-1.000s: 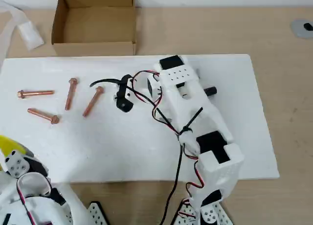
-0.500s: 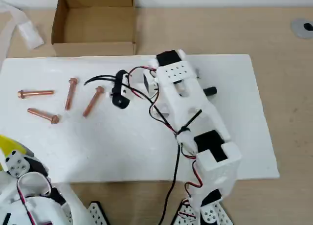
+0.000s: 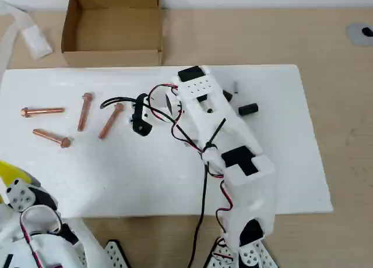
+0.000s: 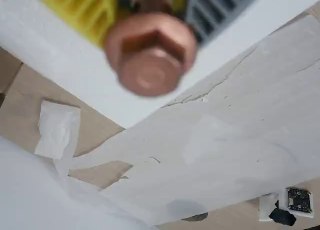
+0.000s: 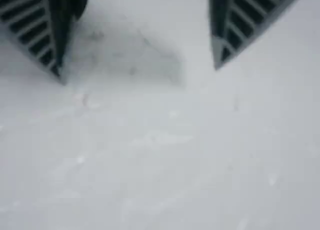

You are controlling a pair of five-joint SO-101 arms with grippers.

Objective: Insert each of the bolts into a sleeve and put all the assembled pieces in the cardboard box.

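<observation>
Several copper bolts lie on the left of the white foam board (image 3: 145, 169), among them one bolt (image 3: 111, 120) nearest my right arm (image 3: 201, 93) and another bolt (image 3: 42, 111) farther left. A black sleeve (image 3: 249, 109) lies just right of that arm's wrist. My right gripper (image 5: 139, 70) hangs open over bare board, its dark fingers (image 5: 40, 30) wide apart. My left gripper (image 4: 150, 5) is shut on a copper bolt (image 4: 150, 57), head toward the camera, between a yellow and a grey finger. The left arm (image 3: 23, 210) sits at the near left corner.
The open cardboard box (image 3: 111, 29) stands behind the board at the far left. A black wrist camera with cables (image 3: 140, 119) juts from the right arm toward the bolts. White paper (image 3: 32, 38) lies left of the box.
The right arm has swung left across the board, uncovering the black sleeve more. The left arm and the bolts on the board have stayed put.
</observation>
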